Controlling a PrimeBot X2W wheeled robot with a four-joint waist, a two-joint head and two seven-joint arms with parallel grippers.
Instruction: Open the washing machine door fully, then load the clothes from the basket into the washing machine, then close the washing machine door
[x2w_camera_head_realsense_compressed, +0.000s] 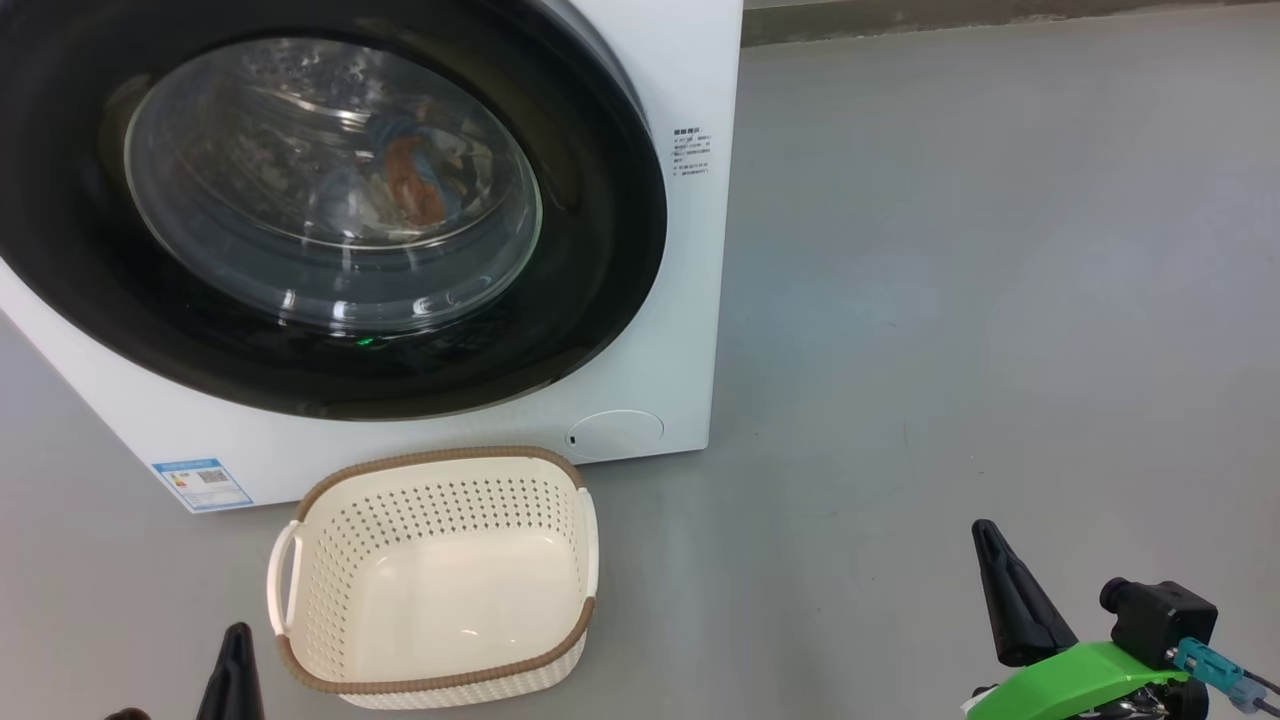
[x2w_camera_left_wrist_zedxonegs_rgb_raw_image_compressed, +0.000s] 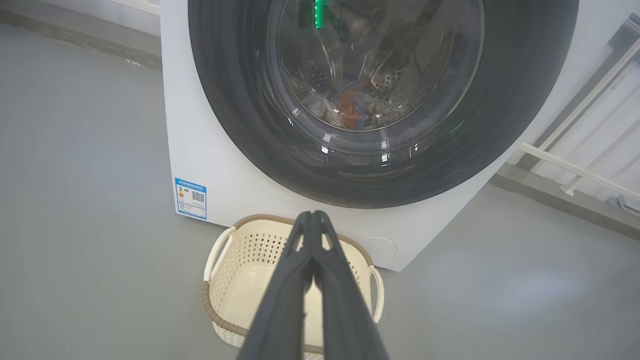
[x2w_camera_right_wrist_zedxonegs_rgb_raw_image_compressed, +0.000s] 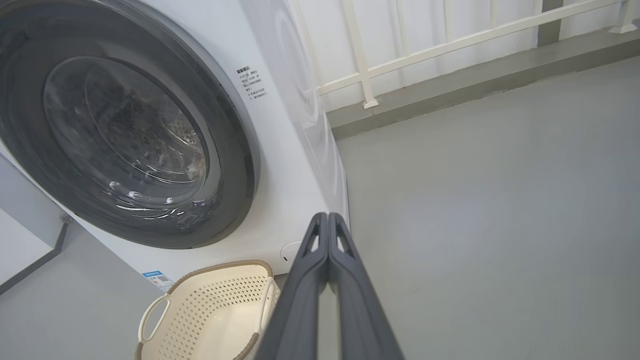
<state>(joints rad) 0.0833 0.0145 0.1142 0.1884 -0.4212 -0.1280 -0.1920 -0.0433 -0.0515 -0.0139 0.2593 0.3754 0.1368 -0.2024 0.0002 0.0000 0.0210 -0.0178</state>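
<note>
The washing machine (x2w_camera_head_realsense_compressed: 690, 330) is a big white front-loader, and its door (x2w_camera_head_realsense_compressed: 600, 250), with a glossy black rim and a glass bowl, lies flat against the front. Behind the glass sit the clothes (x2w_camera_head_realsense_compressed: 410, 180), orange and blue, also seen as clothes (x2w_camera_left_wrist_zedxonegs_rgb_raw_image_compressed: 350, 107) low in the steel drum. On the floor before the machine stands the cream basket (x2w_camera_head_realsense_compressed: 440, 575) with nothing in it. My left gripper (x2w_camera_left_wrist_zedxonegs_rgb_raw_image_compressed: 313, 216) is shut and hovers off to the basket's left. My right gripper (x2w_camera_right_wrist_zedxonegs_rgb_raw_image_compressed: 327, 217) is shut too, off to the basket's right, with nothing held.
Grey floor (x2w_camera_head_realsense_compressed: 950, 300) stretches to the right of the machine. A white railing (x2w_camera_right_wrist_zedxonegs_rgb_raw_image_compressed: 400, 55) and a low kerb run behind it. A small blue label sticker (x2w_camera_head_realsense_compressed: 202, 483) sits on the machine's lower left front.
</note>
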